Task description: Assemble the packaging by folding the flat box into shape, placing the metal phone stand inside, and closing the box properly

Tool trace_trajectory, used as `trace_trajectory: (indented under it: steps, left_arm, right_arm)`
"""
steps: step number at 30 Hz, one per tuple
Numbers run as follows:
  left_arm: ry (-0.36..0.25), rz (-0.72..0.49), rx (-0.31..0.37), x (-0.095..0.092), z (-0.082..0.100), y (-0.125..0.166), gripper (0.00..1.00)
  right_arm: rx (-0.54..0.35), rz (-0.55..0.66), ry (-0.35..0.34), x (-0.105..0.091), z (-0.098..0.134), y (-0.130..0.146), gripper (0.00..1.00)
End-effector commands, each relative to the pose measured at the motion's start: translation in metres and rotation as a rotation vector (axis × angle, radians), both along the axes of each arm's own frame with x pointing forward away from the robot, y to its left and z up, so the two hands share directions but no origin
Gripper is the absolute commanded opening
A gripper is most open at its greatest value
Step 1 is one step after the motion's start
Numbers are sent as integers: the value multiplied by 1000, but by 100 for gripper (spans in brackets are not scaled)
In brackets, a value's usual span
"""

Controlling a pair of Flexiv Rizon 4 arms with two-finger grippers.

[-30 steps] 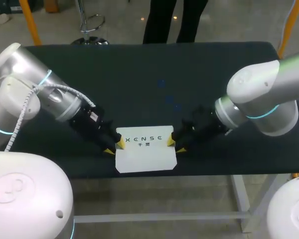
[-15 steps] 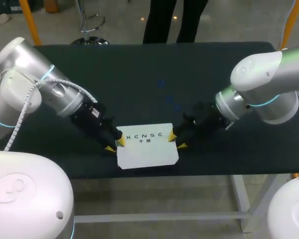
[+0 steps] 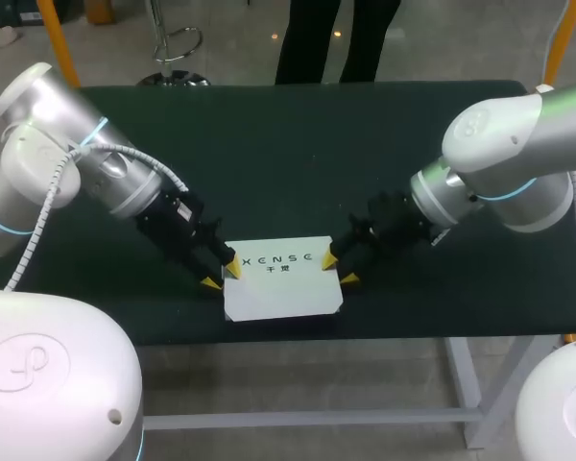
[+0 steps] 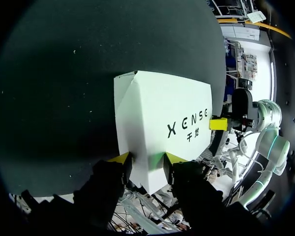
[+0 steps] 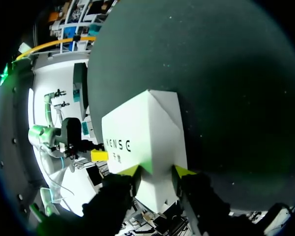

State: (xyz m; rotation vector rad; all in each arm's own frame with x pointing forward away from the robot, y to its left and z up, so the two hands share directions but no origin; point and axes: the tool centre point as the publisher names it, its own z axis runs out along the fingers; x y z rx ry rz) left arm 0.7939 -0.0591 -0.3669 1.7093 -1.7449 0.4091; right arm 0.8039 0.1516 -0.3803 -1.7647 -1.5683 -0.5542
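Box ends clamped by inward-slanting left pincer and right pincer.

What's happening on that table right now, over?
Left gripper, right gripper each shut on one end of white box. Phone stand not in sight. Nothing in the way.

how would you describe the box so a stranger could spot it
On the dark table, look near the middle of its front edge. The white box is there, held at its ends by the left gripper and right gripper. It is the only white thing on the table, with dark lettering.
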Motion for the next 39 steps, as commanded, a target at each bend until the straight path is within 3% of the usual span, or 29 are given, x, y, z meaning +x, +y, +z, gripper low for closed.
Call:
trace_trajectory:
  steps: [1, 39]
  left_arm:
    - [21, -10, 5, 6, 2, -5, 44]
    - [130, -12, 40, 13, 18, -7, 41]
  right_arm:
    - [0, 7, 11, 4, 1, 7, 45]
    - [-10, 26, 115, 19, 17, 7, 45]
